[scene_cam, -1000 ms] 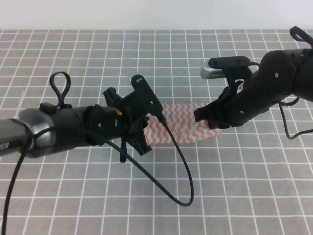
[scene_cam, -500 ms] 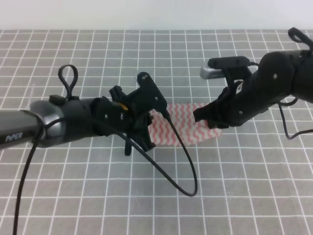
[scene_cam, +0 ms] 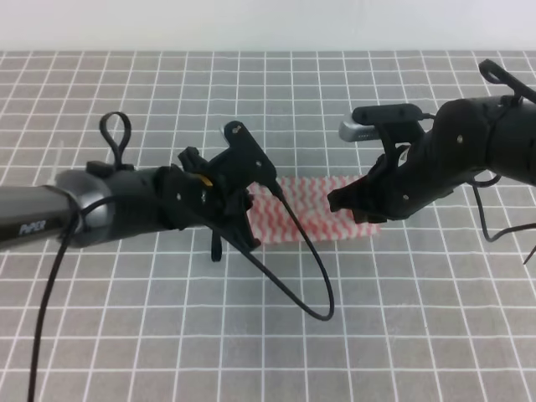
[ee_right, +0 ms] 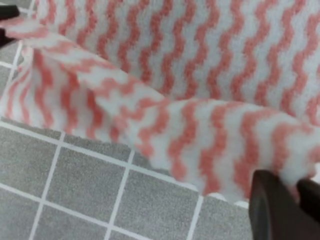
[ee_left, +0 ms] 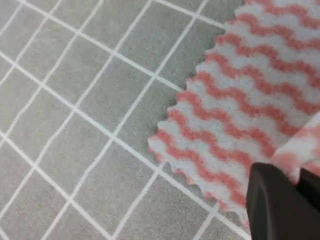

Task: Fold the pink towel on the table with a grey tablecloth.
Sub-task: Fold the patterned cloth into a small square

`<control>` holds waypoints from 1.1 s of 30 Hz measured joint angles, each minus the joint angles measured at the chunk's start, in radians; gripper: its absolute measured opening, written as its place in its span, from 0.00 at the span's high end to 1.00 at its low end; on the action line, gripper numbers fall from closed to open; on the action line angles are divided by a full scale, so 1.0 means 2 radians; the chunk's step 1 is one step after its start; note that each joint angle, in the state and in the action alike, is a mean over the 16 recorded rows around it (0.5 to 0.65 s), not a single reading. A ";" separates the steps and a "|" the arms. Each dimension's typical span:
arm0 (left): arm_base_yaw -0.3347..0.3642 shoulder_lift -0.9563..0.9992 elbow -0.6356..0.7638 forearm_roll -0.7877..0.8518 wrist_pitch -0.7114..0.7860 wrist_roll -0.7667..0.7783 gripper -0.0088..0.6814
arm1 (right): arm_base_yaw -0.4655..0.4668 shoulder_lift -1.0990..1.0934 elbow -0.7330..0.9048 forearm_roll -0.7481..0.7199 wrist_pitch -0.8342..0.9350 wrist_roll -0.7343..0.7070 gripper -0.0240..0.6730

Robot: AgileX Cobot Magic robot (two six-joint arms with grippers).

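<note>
Two black robot arms meet over the pink towel [scene_cam: 314, 209] near the centre of the high view, and their bulk hides both ends of the cloth. Only the middle band of pink-red and white zigzag stripes shows between them, lying on the table with a grey tablecloth [scene_cam: 167, 335], whose white grid runs to every edge of the frame but the top.

The left gripper [scene_cam: 248, 219] sits at the towel's left end, just left of centre. From above its jaws are lost behind the wrist housing and a looping black cable [scene_cam: 297, 268]. The left wrist view settles it: at the lower right corner one dark fingertip [ee_left: 272, 205] and a second beside it are clamped on a raised fold of the towel, while the towel's scalloped corner lies flat on the grid toward the middle of that frame.

The right gripper [scene_cam: 356, 205] reaches in from the right of the high view to the towel's right end, its fingers buried under the arm. In the right wrist view, a dark fingertip [ee_right: 272, 207] at the lower right corner pinches the cloth's edge, which is lifted and drapes leftward in a sagging ridge above the flat striped layer filling the top of the frame. Both fingertip pairs are cut off by the frame edge.
</note>
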 joint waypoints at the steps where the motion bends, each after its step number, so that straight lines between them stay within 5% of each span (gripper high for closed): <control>1: 0.000 0.002 -0.002 0.000 0.001 0.000 0.99 | 0.000 0.000 0.000 0.000 -0.002 0.000 0.99; 33: 0.012 0.020 -0.024 0.000 -0.004 0.000 0.99 | -0.011 0.022 0.000 0.000 -0.056 0.000 0.99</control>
